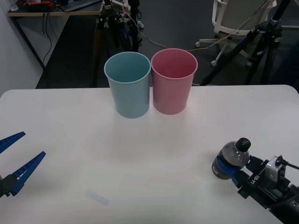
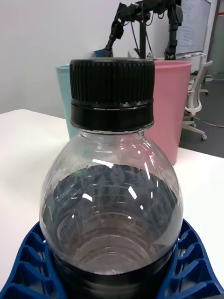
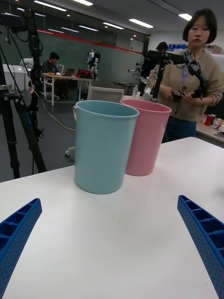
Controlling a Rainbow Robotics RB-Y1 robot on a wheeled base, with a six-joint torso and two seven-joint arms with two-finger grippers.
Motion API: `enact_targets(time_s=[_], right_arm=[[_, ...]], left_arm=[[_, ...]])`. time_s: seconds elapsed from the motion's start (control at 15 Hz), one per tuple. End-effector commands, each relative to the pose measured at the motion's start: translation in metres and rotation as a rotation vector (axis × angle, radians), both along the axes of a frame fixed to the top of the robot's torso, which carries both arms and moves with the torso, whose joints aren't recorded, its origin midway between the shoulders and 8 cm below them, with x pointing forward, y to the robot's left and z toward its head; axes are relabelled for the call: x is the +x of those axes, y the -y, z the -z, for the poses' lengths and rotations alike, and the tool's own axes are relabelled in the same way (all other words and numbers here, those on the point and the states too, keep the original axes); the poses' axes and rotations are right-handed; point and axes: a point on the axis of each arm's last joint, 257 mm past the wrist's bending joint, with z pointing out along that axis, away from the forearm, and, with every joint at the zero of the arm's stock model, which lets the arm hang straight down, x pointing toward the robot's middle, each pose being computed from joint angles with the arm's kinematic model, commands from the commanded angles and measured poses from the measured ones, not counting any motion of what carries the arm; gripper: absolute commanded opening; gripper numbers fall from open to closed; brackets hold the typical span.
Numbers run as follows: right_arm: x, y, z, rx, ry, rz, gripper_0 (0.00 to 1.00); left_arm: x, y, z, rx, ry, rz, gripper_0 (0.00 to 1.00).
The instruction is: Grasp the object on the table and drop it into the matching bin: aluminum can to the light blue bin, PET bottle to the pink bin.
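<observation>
The PET bottle (image 1: pixel 232 157), small and clear with a black cap and a dark lower body, stands upright on the white table (image 1: pixel 140 158) at the near right. My right gripper (image 1: pixel 225 169) is shut on its lower body, and the blue fingers (image 2: pixel 193 261) curve around both sides of the bottle (image 2: pixel 112 187). The light blue bin (image 1: pixel 128 88) and the pink bin (image 1: pixel 173 86) stand side by side at the table's far middle, pink on the right. My left gripper (image 1: pixel 33 143) hangs open over the near left edge, holding nothing.
Tripods and cables stand on the floor behind the table, with an office chair (image 1: pixel 233 16) at the back right. A person (image 3: pixel 196 79) stands beyond the table's far side, touching none of the task's things. The bins (image 3: pixel 100 145) are well ahead of the left gripper (image 3: pixel 108 201).
</observation>
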Motion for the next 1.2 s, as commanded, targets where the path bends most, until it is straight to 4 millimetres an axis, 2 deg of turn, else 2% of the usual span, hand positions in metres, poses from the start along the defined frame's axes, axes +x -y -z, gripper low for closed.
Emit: enact_targets(time_s=[0.07,0.27,0.47,0.73,0.87,1.2], right_arm=[[-0.008,-0.002,-0.036,0.009,0.001,-0.013,0.0],[-0.01,-0.009,-0.075,0.021,0.002,-0.043,0.0],[-0.014,-0.023,-0.104,0.03,0.007,-0.101,0.0],[-0.007,-0.043,-0.148,0.058,0.003,-0.151,0.0],[0.006,-0.056,-0.176,0.061,0.025,-0.148,0.0],[0.05,-0.075,-0.221,0.044,0.051,-0.139,0.0]], left_arm=[[0.0,0.0,0.0,0.0,0.0,0.0,1.0],[0.0,0.0,0.0,0.0,0.0,0.0,1.0],[0.0,0.0,0.0,0.0,0.0,0.0,1.0],[0.0,0.0,0.0,0.0,0.0,0.0,1.0],[0.0,0.0,0.0,0.0,0.0,0.0,1.0],[0.0,0.0,0.0,0.0,0.0,0.0,1.0]])
